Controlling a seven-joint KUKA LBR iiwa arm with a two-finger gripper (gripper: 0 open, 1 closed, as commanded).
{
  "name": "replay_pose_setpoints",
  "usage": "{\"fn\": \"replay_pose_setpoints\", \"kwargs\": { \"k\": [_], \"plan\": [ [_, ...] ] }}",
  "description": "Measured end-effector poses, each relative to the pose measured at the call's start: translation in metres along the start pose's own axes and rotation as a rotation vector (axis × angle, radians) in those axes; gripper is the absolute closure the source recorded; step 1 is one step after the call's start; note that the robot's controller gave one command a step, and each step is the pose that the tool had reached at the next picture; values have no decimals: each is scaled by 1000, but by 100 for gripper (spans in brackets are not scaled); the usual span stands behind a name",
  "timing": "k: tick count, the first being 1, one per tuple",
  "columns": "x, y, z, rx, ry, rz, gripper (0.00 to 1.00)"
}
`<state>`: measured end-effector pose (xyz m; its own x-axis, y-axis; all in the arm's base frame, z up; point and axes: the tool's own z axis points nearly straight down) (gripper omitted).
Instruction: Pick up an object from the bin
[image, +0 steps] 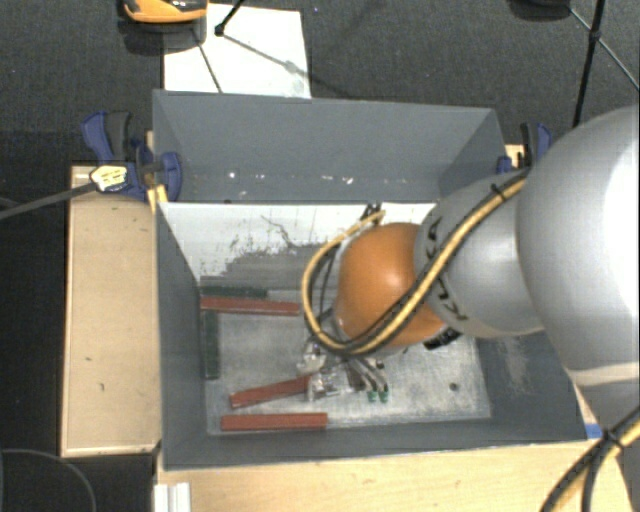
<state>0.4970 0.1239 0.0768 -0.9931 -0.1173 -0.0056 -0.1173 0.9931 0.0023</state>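
Nothing's been lifted yet, it seems: the gripper (335, 378) is seen low at the slanted red stick's (268, 393) end, lower centre, open or closed can't be told.

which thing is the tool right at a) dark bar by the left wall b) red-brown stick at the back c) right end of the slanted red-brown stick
c: the tool sits at the right end of the slanted red-brown stick, apart from the dark bar and the back stick.
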Motion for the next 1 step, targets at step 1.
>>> {"fn": "replay_pose_setpoints", "kwargs": {
  "k": [1],
  "plan": [
    [-54,-56,-193,3,-8,-164,100]
  ]
}}
